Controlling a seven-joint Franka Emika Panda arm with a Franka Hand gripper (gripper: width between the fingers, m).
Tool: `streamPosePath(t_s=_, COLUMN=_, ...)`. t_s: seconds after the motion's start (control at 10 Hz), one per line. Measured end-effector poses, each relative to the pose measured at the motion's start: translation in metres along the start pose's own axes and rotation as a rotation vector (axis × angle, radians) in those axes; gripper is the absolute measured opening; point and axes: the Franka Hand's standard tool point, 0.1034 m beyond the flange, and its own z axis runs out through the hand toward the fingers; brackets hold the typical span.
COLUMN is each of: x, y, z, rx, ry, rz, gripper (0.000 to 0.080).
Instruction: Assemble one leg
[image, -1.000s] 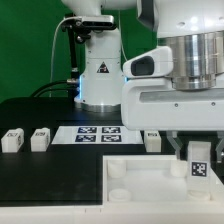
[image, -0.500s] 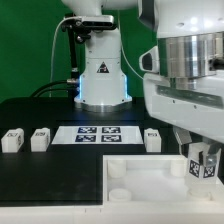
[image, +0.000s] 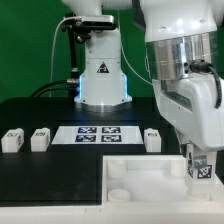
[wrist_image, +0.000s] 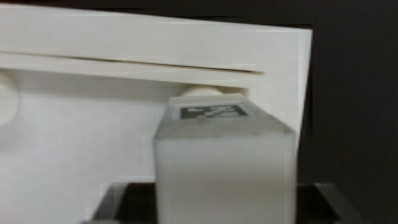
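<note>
A large white robot arm (image: 185, 70) fills the exterior view's right and bends down over a black table (image: 50, 170). A white square tabletop (image: 140, 172) with round corner sockets lies at the front. Behind it are the marker board (image: 97, 133) and three loose white blocks (image: 40, 138) in a row. The claw (image: 200, 160) is clamped on the leg (image: 200, 174), its fingers pressing two opposite sides. The leg stands upright, tag outward, in the tabletop's corner socket at the exterior view's right.
</note>
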Motion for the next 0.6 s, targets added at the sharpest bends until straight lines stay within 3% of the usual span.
streamPosePath(t_s=0.1, x=-0.002, y=0.000, z=0.000, rx=0.000, ry=0.002, rz=-0.028, gripper=0.0458)
streamPosePath(t_s=0.2, x=-0.007, y=-0.002, z=-0.001, rx=0.000, ry=0.006, rz=-0.171, gripper=0.0580)
streamPosePath(t_s=0.3, x=-0.014, y=-0.003, z=-0.001, rx=-0.009, ry=0.024, rz=-0.398, gripper=0.0634)
streamPosePath(t_s=0.6, x=-0.012, y=-0.003, z=0.000, rx=-0.015, ry=0.024, rz=-0.731, gripper=0.0649)
